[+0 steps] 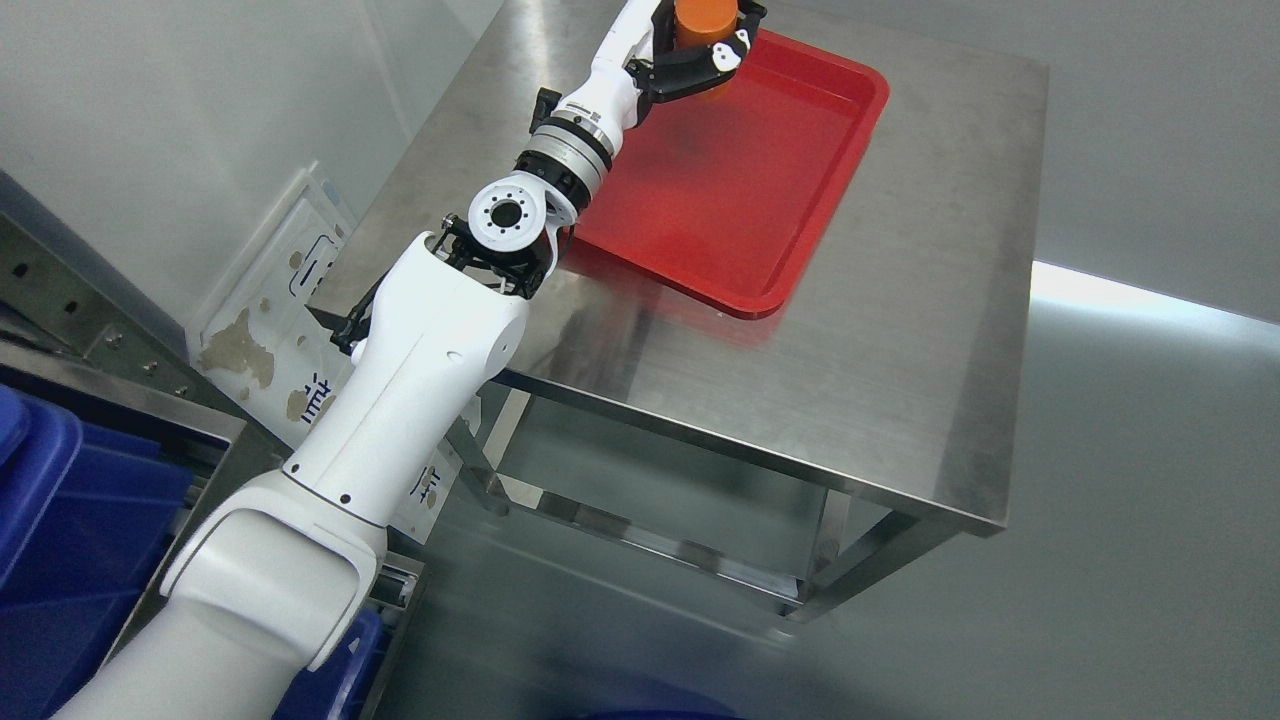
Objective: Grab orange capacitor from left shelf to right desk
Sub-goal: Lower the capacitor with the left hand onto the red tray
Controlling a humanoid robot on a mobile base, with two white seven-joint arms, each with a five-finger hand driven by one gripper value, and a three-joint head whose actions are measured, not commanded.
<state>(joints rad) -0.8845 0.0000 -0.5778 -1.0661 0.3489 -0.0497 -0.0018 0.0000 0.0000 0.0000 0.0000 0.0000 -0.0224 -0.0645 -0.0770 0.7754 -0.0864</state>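
Observation:
My left arm reaches up from the lower left across the steel desk (880,330). Its hand (705,45) sits at the top edge of the head view, over the far corner of the red tray (740,190). The black fingers (700,65) are curled around the orange capacitor (706,16), a stubby orange cylinder partly cut off by the picture's top edge. The capacitor hangs just above the tray's far left corner; whether it touches the tray floor is hidden by the hand. My right arm does not show.
Blue bins (60,520) sit on the grey metal shelf (110,340) at the lower left. A worn white sign board (280,330) leans between shelf and desk. Grey floor lies to the right of the desk.

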